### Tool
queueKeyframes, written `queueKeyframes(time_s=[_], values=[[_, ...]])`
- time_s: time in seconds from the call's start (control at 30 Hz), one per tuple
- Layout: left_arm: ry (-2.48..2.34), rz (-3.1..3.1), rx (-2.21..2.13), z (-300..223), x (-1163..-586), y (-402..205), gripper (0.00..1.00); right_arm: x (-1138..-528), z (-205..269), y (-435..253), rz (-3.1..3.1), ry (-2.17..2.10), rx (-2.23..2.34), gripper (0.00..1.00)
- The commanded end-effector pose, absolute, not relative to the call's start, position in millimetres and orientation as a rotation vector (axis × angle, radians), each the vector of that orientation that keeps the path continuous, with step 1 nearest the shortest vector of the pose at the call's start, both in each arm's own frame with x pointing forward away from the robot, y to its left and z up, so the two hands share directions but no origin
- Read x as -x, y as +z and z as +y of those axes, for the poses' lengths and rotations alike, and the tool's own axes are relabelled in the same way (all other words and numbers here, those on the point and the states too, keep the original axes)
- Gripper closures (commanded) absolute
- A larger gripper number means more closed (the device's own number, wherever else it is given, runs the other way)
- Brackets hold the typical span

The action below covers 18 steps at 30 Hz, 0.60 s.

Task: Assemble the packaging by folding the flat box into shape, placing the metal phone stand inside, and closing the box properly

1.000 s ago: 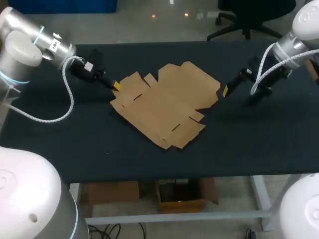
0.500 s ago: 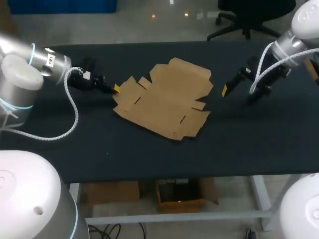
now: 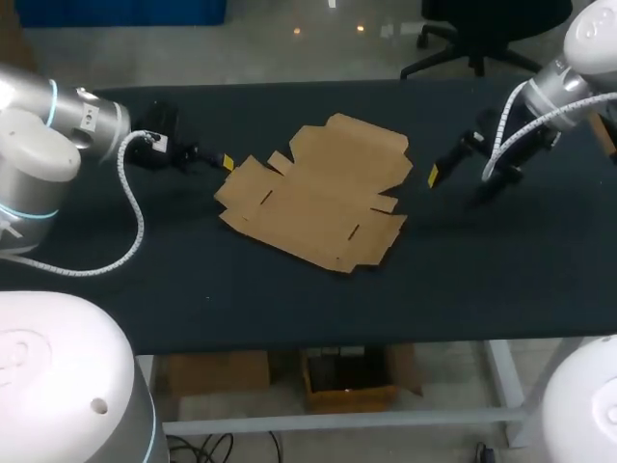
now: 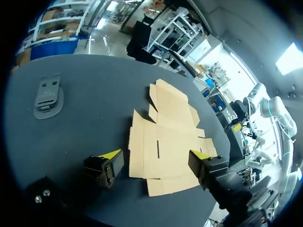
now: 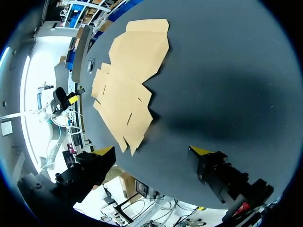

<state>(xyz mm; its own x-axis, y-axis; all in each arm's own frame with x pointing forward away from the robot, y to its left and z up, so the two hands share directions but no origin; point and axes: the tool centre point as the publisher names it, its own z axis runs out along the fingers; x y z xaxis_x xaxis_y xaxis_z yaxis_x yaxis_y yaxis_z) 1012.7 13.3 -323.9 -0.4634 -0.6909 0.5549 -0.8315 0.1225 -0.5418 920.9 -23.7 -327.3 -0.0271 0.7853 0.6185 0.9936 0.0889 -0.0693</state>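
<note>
The flat brown cardboard box (image 3: 318, 198) lies unfolded in the middle of the black table (image 3: 501, 260). My left gripper (image 3: 226, 162) hovers just off the box's left corner. In the left wrist view it (image 4: 155, 158) is open, with the cardboard (image 4: 163, 142) lying on the table under and ahead of its spread fingers, untouched by either one. The grey metal phone stand (image 4: 48, 97) lies flat on the table off to one side, well ahead of the gripper. My right gripper (image 3: 434, 175) hangs open beside the box's right edge; its wrist view shows the cardboard (image 5: 128, 80) ahead of the gripper (image 5: 153, 151).
My other arm's yellow-tipped gripper (image 5: 71, 99) shows beyond the cardboard in the right wrist view. Bare black tabletop surrounds the box toward the front edge (image 3: 386, 333) and on the right side.
The left gripper, shut on the box's left corner, turned and shifted the cardboard, then opened and let go, drawing back slightly to the left. The right arm kept still.
</note>
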Motion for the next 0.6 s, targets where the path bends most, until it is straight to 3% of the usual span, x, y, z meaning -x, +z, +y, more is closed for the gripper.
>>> queueKeyframes(time_s=[0.03,0.3,0.6], values=[[1.01,-2.251,-1.31,22,-1033,-321,0.0,-922,-26,-326,-1.859,-0.526,1.738,0.0],[0.727,-2.366,-1.208,20,-1045,-317,0.0,-917,-33,-328,-1.8,-0.49,1.768,0.0],[0.727,-2.366,-1.208,20,-1045,-317,0.0,-917,-33,-328,-1.8,-0.49,1.768,0.0]])
